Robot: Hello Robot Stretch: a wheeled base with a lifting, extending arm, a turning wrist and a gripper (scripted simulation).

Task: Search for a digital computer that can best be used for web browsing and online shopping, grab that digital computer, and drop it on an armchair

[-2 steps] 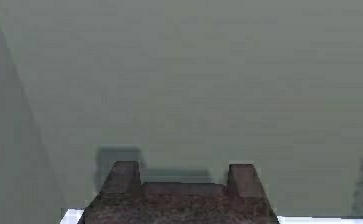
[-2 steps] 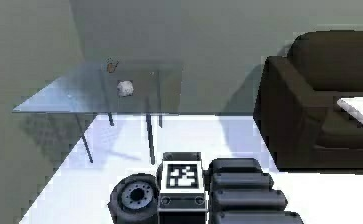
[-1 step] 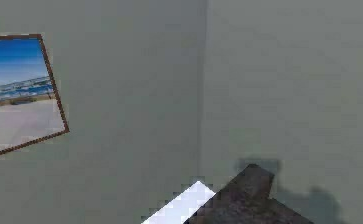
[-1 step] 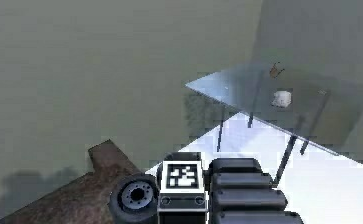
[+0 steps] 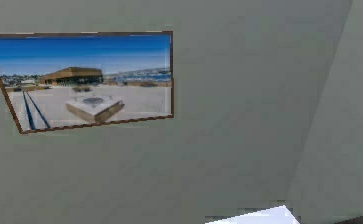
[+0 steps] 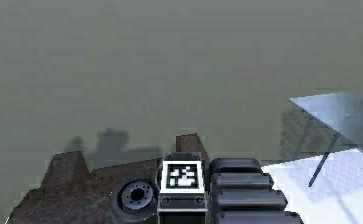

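grey wall (image 5: 249,110), framed picture (image 5: 84,80); pale tabletop (image 6: 339,105) by the arm (image 6: 244,190); cannot tell whether jaws hold anything.

The wall picture (image 5: 84,80) runs off at nine o'clock; the glass tabletop (image 6: 339,108) is cut at three o'clock.

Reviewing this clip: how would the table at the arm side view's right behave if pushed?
The table has a thin flat top on slender legs, so it is probably light and would likely slide or wobble. A push high on its edge might tip it.
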